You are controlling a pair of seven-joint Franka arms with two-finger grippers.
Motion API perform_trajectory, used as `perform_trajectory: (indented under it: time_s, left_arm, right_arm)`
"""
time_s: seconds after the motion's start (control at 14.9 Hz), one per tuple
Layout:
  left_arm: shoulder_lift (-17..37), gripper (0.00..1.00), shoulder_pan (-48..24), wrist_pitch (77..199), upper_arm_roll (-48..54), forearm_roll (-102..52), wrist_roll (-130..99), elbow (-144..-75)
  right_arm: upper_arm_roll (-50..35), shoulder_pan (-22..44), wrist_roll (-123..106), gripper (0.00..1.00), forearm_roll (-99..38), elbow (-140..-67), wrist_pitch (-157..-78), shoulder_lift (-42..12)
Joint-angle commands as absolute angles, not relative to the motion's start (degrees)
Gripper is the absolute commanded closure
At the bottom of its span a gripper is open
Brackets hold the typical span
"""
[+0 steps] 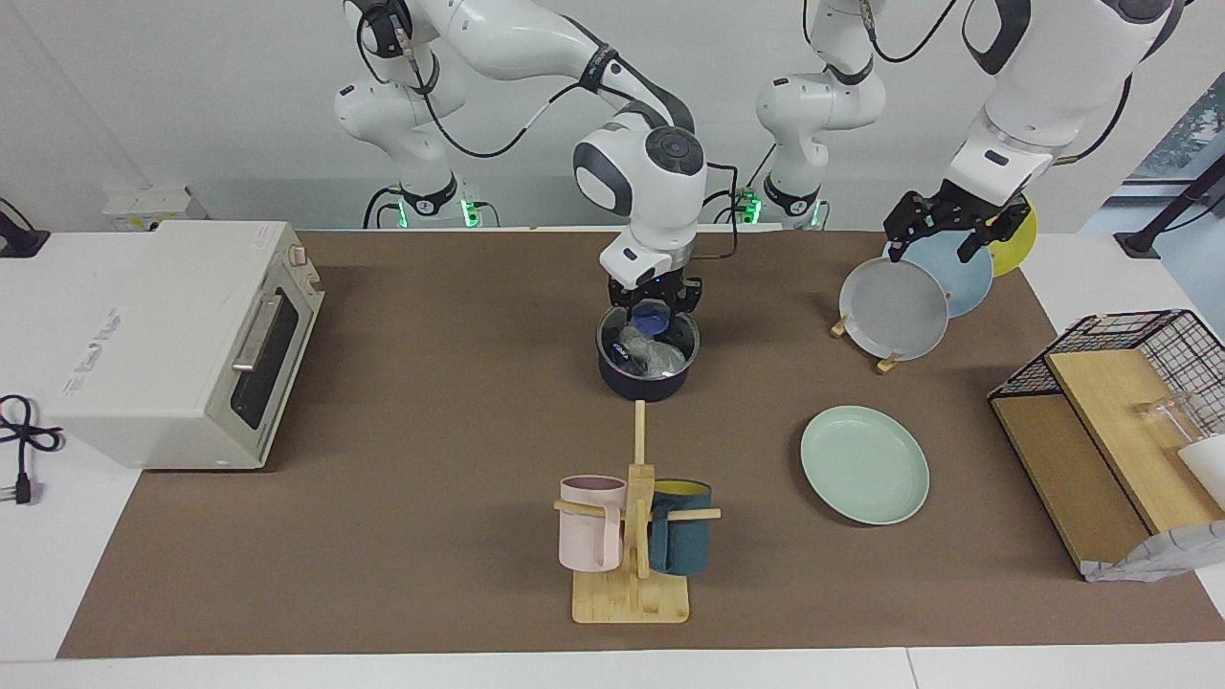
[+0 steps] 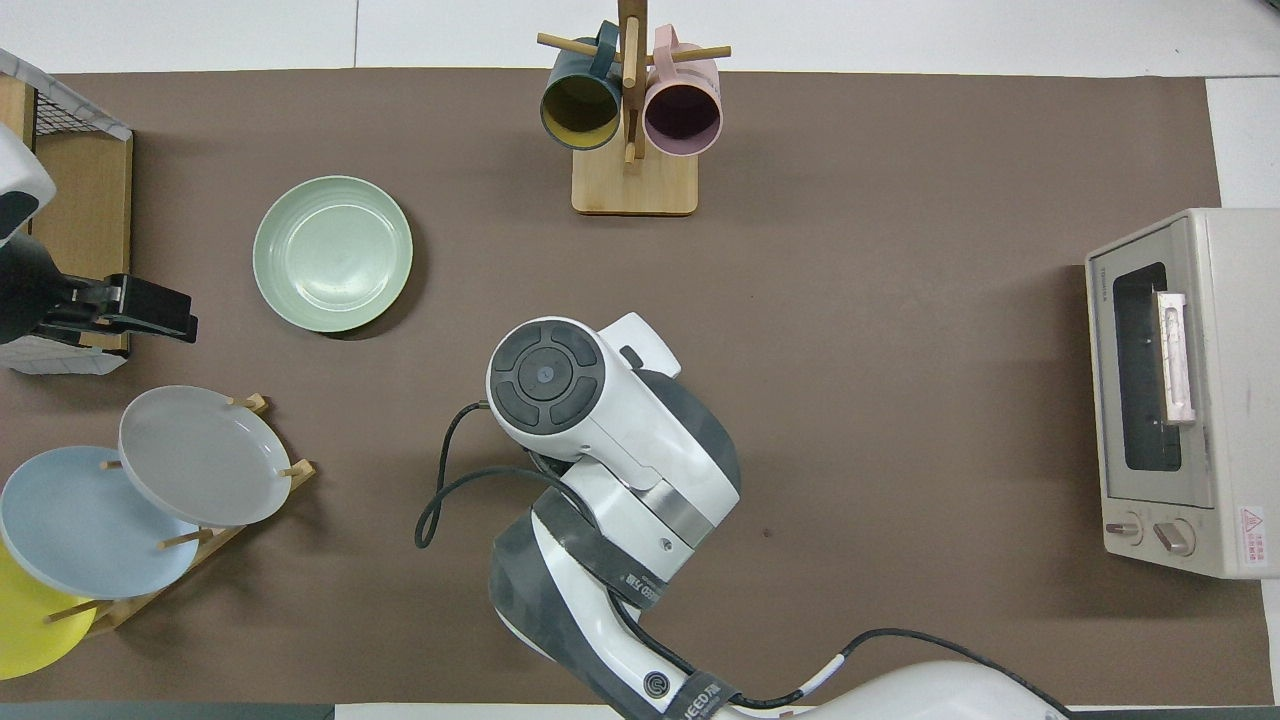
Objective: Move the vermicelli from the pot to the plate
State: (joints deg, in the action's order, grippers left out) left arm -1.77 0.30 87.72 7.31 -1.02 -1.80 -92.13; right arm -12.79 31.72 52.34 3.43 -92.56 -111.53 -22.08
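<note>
A glossy glass lid is seen on the pot [image 1: 647, 375], facing view; right gripper [image 1: 654, 304] is lowered at its rim, jaw state cannot be told | left gripper [image 1: 943, 230] is spread wide, waiting over the plate rack [image 1: 895, 311] | overhead: plate [image 2: 332, 253] lies bare, pot hidden (under the arm) | risk: slippery strands may be dropped on the way to the plate.

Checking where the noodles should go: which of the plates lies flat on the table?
The mint-green plate, lying alone on the mat. The grey plate, light blue plate and yellow plate stand in the wooden rack.
</note>
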Motion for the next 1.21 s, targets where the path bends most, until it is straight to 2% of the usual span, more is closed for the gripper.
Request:
perform_trajectory:
  time_s: [0.0,0.4,0.74,1.14]
  left_arm:
    - [-2.81,0.00,0.53,88.15,7.47,-1.49,-1.32,-93.25]
    - [-2.81,0.00,0.44,88.24,7.47,-1.49,-1.32,-93.25]
    - [-2.81,0.00,0.44,88.50,7.47,-1.67,-1.41,-93.25]
    - [-2.72,0.00,0.44,89.38,7.47,-2.46,-2.02,-93.16]
  right_arm:
    - [-13.18,30.94,51.33,0.38,3.78,-94.66,-113.64,-20.65]
    - [-13.18,31.03,51.33,0.41,4.65,-93.52,-112.50,-20.74]
    - [-13.10,30.06,49.49,0.45,5.36,-89.48,-107.50,-20.66]
    - [-13.10,23.31,40.36,0.46,5.10,-86.92,-103.45,-19.52]
